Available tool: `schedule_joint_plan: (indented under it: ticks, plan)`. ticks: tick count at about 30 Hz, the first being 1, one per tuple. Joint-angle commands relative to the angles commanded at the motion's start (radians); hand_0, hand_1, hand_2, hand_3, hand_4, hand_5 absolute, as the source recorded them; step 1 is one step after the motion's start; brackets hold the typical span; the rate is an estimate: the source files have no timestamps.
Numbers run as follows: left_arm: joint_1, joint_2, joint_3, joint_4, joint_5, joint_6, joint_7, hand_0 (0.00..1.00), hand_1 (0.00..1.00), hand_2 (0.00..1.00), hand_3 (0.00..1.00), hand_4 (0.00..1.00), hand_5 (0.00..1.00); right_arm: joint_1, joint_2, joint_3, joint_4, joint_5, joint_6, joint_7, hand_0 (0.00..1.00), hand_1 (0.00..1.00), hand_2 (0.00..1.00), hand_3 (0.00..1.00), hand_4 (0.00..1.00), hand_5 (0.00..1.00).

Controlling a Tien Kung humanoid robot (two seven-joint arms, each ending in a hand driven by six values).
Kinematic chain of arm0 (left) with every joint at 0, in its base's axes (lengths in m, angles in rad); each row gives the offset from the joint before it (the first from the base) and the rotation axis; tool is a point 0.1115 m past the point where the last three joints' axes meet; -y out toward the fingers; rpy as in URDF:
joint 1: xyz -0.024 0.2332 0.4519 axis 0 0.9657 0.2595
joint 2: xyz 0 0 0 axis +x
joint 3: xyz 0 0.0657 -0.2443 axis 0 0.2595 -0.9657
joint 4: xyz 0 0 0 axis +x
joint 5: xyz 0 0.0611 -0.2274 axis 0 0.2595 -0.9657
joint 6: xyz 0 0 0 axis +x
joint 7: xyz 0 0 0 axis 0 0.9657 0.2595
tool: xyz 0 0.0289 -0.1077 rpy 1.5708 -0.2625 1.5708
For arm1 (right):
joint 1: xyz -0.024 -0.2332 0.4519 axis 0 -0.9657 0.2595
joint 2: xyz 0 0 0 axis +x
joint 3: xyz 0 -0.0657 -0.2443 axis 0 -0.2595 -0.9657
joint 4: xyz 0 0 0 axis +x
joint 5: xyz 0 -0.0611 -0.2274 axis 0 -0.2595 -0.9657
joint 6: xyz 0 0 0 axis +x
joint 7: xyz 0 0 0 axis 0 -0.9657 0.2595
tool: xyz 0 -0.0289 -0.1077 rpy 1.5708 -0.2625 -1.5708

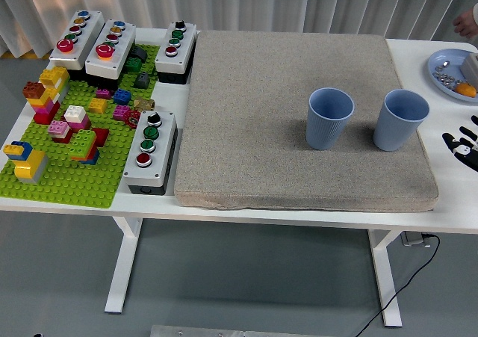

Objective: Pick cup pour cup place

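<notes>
Two blue ribbed cups stand upright on the grey mat (284, 90): one cup (328, 118) near the mat's middle right, the other cup (400, 119) close to the mat's right edge. My right hand (461, 142) shows at the picture's right edge, black fingers spread, holding nothing, a short way right of the right-hand cup. Both cups look empty from here, though their bottoms are partly hidden. My left hand is out of view.
A green brick baseplate (67, 180) with several coloured bricks fills the table's left side, with grey button boxes (151, 152) around it. A blue plate (441, 75) with small items sits at the far right. A person's hand (467, 23) shows at the top right corner.
</notes>
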Motion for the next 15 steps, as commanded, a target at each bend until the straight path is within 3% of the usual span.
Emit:
schedule_joint_plan:
  ticks: [15]
  plan:
    - [0.0,-0.001,-0.003,0.0,0.002,0.0,0.001,0.696,0.681,0.74,0.676,0.476,0.98,0.006,0.01,-0.04,-0.005,-0.014,0.001,-0.006,0.884,0.828,0.926,0.938,0.86,0.275]
